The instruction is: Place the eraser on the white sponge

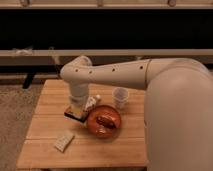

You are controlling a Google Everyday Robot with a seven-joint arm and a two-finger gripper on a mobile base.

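Observation:
My gripper [76, 110] hangs from the big white arm over the left middle of the wooden table [45, 102], pointing down. It is shut on the eraser [73, 115], a dark flat block with a reddish stripe that sticks out just below the fingers. The white sponge [64, 140] lies on the table in front of and slightly left of the eraser, apart from it.
An orange bowl [103, 121] holding brown food sits right beside the gripper on its right. A white tube [92, 102] lies just behind the bowl, and a pale cup [120, 97] stands further right. The arm covers the table's right side.

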